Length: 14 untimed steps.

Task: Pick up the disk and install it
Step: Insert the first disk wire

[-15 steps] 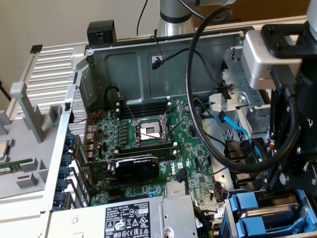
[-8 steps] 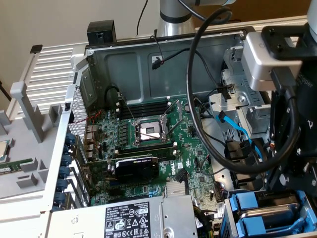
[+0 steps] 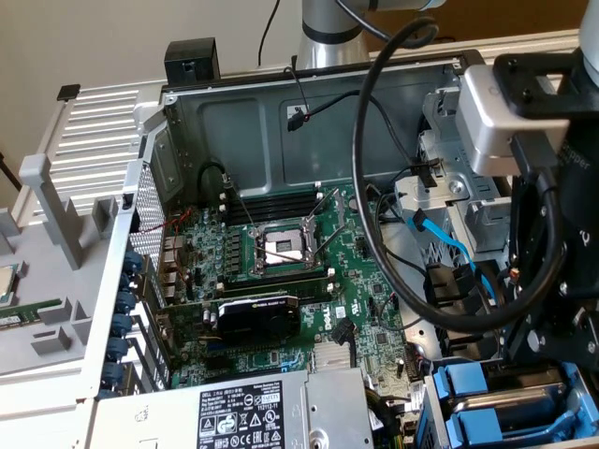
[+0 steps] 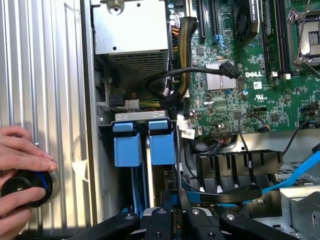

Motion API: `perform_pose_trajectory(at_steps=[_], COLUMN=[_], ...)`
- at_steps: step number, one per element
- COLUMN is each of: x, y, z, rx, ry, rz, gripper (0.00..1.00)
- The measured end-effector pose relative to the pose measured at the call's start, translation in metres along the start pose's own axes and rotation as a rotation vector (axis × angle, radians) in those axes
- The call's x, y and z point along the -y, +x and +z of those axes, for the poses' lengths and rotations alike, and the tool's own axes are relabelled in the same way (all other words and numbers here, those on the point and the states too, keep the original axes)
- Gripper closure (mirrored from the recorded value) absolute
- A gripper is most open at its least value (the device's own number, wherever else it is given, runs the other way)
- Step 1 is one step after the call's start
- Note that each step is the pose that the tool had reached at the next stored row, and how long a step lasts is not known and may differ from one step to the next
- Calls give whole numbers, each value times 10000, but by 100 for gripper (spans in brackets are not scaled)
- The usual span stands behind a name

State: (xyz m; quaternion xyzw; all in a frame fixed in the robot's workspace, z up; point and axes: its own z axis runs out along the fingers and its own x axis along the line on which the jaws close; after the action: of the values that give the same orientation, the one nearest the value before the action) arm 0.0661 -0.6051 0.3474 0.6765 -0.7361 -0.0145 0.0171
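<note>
- The open grey metal computer case lies on its side, its green Dell motherboard exposed, with a black graphics card near the case's front edge and a grey power-supply box with a black-and-white sticker at the front corner.
- The robot's black gripper hangs over the drive bay in the corner beside the power supply; its fingers are pressed close on a thin blue-edged piece, apparently the disk with blue plastic rails, seen edge-on and mostly hidden.
- Two bright blue drive caddies sit just beside it in the bay.
- Thick black cables loop across the case and crowd the bay.
- A person's hand rests on a black-and-blue knob on the ribbed silver panel outside the case.
</note>
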Motion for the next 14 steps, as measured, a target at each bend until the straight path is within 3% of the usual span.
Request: perform_pose_trajectory(at_steps=[14], x=[8], y=[6], z=[11], rx=[25], ry=[-2], rz=[16], gripper=[84])
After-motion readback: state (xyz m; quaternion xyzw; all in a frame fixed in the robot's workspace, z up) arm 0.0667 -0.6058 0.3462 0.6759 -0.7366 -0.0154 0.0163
